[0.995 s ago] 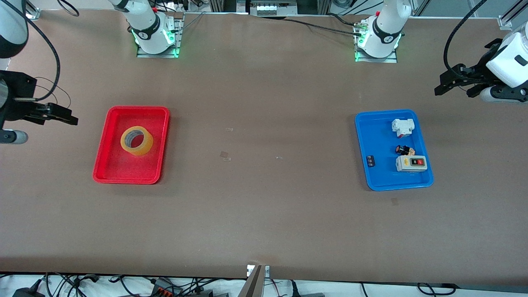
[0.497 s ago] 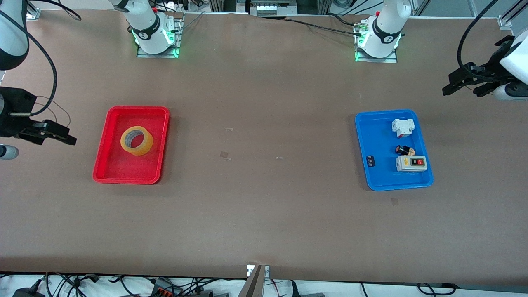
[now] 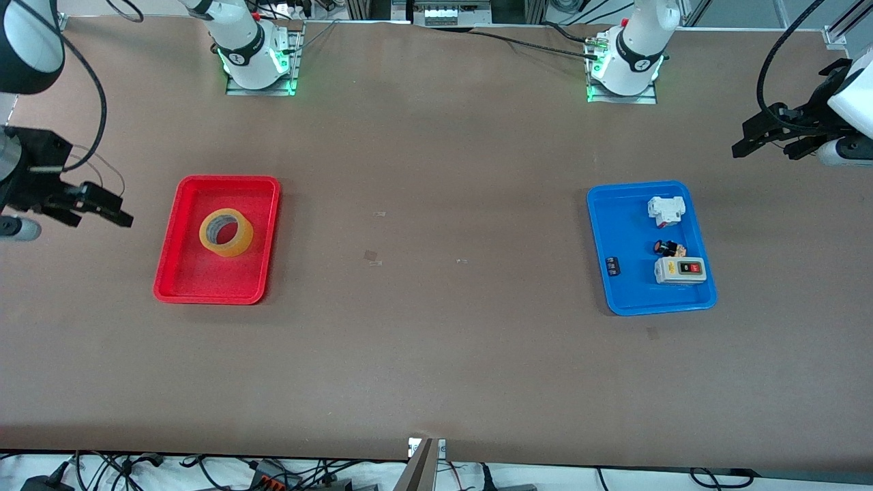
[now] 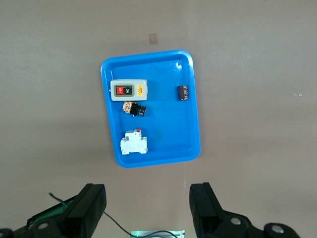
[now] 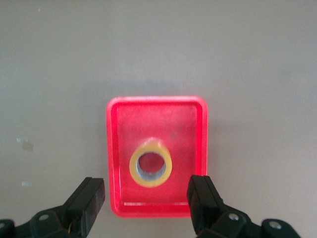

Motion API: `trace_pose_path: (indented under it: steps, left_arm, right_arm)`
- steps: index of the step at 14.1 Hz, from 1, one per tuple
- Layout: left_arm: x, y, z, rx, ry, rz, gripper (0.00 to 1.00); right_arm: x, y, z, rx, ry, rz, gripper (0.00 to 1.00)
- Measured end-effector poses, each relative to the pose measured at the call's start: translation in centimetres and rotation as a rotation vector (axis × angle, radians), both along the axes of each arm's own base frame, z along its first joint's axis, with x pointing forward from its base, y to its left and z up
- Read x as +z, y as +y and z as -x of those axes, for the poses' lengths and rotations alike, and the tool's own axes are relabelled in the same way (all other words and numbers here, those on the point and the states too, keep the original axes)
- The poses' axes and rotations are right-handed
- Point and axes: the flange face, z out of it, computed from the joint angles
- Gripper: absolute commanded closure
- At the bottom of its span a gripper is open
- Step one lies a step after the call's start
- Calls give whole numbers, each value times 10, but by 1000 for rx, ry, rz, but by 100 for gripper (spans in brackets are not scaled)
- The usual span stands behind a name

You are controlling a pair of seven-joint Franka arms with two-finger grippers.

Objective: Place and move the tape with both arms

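The table (image 3: pixel 436 354) carries two trays set well apart, one toward each arm's end. This layout puts one tray within each arm's working zone, which suits a two-arm transfer.

The right arm's gripper (image 3: pixel 102 204) hangs in the air beside the red tray (image 3: pixel 179 232), over bare table toward the right arm's end. In the right wrist view its fingers (image 5: pixel 89 198) stand spread wide, and nothing sits between them. The wrist camera looks down at the tray with the tape roughly midway between the fingers, so the pose is judged to suit either an approach to the roll or a retreat from it.

The left arm's gripper (image 3: pixel 767 133) hangs over bare table near the blue tray (image 3: pixel 600 225), toward the left arm's end. Its fingers (image 4: pixel 91 203) are likewise spread wide with nothing between them. This arm appears to wait.

Red tray: it holds one item, the tape roll (image 3: pixel 226 232), yellow, near the tray's middle. No gripper touches it.

Blue tray: it holds four items, listed largest first.
- Grey switch box (image 3: pixel 680 270) with red and black buttons, at the tray's end nearer the front camera.
- White breaker (image 3: pixel 665 209), at the end nearer the robot bases.
- Black push button (image 3: pixel 666 247), between those two.
- Small black part (image 3: pixel 613 265), near the rim that faces the red tray.
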Motion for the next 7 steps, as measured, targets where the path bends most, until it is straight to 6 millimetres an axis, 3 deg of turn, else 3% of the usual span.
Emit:
trace_pose_path:
  steps: [3,7]
  left_arm:
    - [-4,-1,-2,-1,7,0,0]
    - [-4,-1,-2,-1,9,0,0]
  right_arm:
    - [8,0,24,11,18,-3,0]
    - [10,1,28,22,26,-4,0]
